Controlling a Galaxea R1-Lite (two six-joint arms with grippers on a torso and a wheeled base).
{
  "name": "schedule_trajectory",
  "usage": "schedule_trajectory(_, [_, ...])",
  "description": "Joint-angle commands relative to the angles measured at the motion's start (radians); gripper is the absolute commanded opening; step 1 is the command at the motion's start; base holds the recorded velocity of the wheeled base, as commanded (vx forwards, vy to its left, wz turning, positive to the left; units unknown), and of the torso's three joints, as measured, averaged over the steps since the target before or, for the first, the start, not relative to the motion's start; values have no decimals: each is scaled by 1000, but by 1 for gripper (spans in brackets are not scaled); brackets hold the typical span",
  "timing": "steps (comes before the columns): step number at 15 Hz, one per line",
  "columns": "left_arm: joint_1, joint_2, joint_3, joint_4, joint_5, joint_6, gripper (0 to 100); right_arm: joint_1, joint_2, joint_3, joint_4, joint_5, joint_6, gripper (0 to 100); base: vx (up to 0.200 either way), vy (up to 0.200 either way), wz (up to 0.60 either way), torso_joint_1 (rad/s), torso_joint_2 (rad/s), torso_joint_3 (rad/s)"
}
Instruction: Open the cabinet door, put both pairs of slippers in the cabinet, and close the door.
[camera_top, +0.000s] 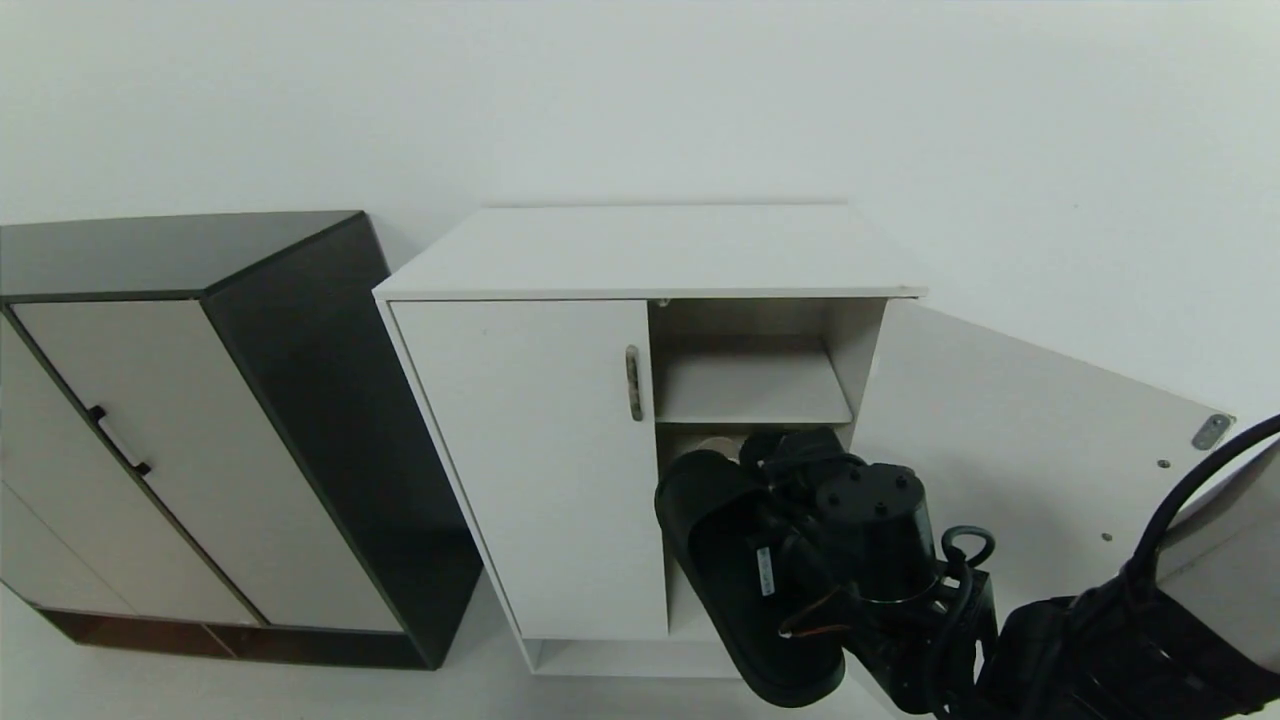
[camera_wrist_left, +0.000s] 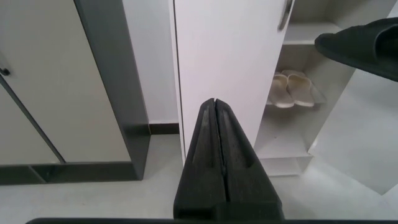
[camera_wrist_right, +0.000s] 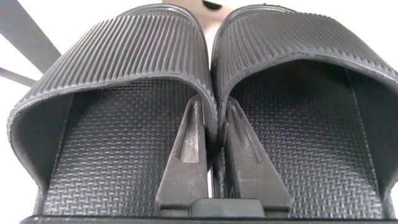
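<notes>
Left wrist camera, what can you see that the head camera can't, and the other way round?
Left wrist view adds: a clear look at the pale slippers lying side by side on the cabinet's lower shelf, and the shut left gripper.

Head view adds: the white cabinet's top, the dark cabinet's top, and the right arm holding the black slippers.

Both show: the black slippers in front of the opening, the closed door with its handle, and the dark cabinet beside it.
</notes>
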Motion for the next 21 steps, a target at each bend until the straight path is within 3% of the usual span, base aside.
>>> schedule_trajectory(1, [0,1,0,0,0,0,0,-3,12,0,0,0,0,0,0,0,0,-173,500,315])
schedule_trajectory(16, [0,0,0,0,0,0,0,-3,47,0,-25,-1,0,0,0,0,0,-96,451,348])
schedule_trajectory(21, [0,0,0,0,0,0,0,-3,47,11,-57,0,-2,0,0,0,0,-2,67,58])
